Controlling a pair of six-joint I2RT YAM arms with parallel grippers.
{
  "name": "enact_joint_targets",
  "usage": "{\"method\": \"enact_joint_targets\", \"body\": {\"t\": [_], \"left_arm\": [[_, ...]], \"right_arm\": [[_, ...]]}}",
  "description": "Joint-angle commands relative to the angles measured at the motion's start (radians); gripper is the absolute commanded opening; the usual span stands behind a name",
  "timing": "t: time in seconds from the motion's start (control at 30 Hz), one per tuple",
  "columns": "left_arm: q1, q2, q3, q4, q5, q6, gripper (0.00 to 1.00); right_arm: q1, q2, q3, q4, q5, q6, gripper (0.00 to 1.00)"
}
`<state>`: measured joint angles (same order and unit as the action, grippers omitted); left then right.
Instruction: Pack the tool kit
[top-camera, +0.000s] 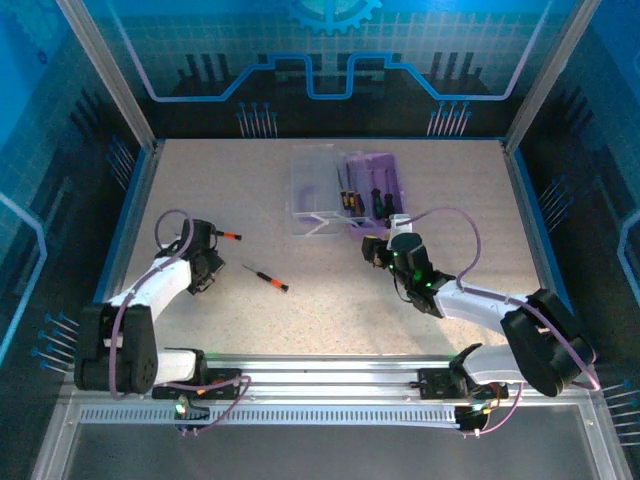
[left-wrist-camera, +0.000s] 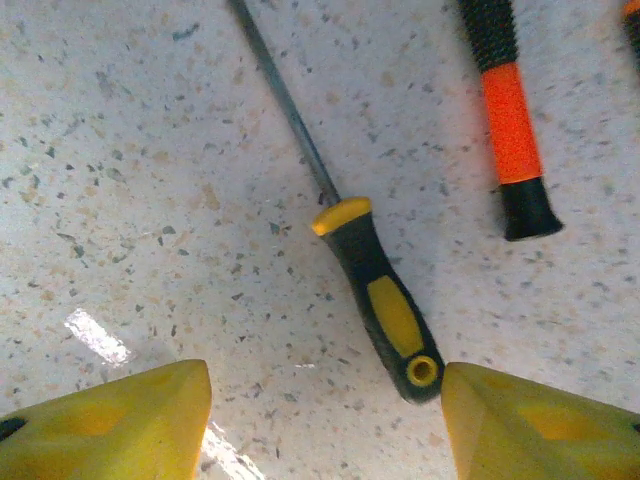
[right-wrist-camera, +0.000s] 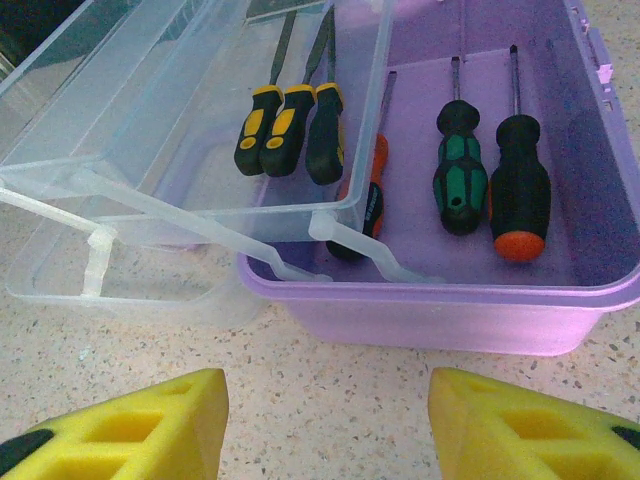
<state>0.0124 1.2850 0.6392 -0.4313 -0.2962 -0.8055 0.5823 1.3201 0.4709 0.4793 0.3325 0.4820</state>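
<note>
Left gripper (left-wrist-camera: 325, 425) stood open, the butt of the yellow-black screwdriver (left-wrist-camera: 385, 300) between its pads, nearer the right one; better to centre on the fat handle before closing, clear of the orange-black screwdriver (left-wrist-camera: 510, 120). Right gripper (right-wrist-camera: 328, 420) was open and empty, facing the tool kit (right-wrist-camera: 450, 300). This sat far-centre on the table (left-wrist-camera: 150, 150): translucent purple base, clear lid (right-wrist-camera: 180, 110) swung back, drivers inside

I count one case (right-wrist-camera: 440, 310), with one clear tray (right-wrist-camera: 200, 120) on it. In the tray I have three yellow-black screwdrivers (right-wrist-camera: 285, 125). In the purple base I have three more: one orange-black driver (right-wrist-camera: 375, 205), one green driver (right-wrist-camera: 460, 170) and one black driver (right-wrist-camera: 520, 190) with an orange end. That makes six inside. Loose on my table (left-wrist-camera: 150, 200) I count three: one yellow driver (left-wrist-camera: 385, 300), one orange driver (left-wrist-camera: 510, 130) and one small driver (top-camera: 266, 277).
</note>
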Motion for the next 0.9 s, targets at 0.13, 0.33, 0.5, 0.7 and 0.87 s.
{"method": "enact_joint_targets", "body": {"t": [0.13,0.33,0.5,0.7,0.87], "left_arm": [[0.009,0.014,0.042,-0.026,0.043,-0.016,0.64],[0.009,0.145,0.088,-0.025,0.059,-0.067,0.64],[0.009,0.166,0.051,0.007,0.049,-0.109,0.60],[0.009,0.148,0.017,0.022,0.048,-0.095,0.51],[0.009,0.118,0.001,-0.028,0.029,-0.093,0.49]], "right_arm": [[0.001,-0.012,0.008,-0.003,-0.006,0.011,0.56],[0.000,-0.024,0.005,-0.011,0.002,0.003,0.56],[0.000,-0.045,0.002,-0.018,0.009,-0.001,0.56],[0.000,-0.061,-0.003,-0.023,0.008,0.001,0.56],[0.001,-0.071,-0.003,-0.030,0.004,0.004,0.56]]}}
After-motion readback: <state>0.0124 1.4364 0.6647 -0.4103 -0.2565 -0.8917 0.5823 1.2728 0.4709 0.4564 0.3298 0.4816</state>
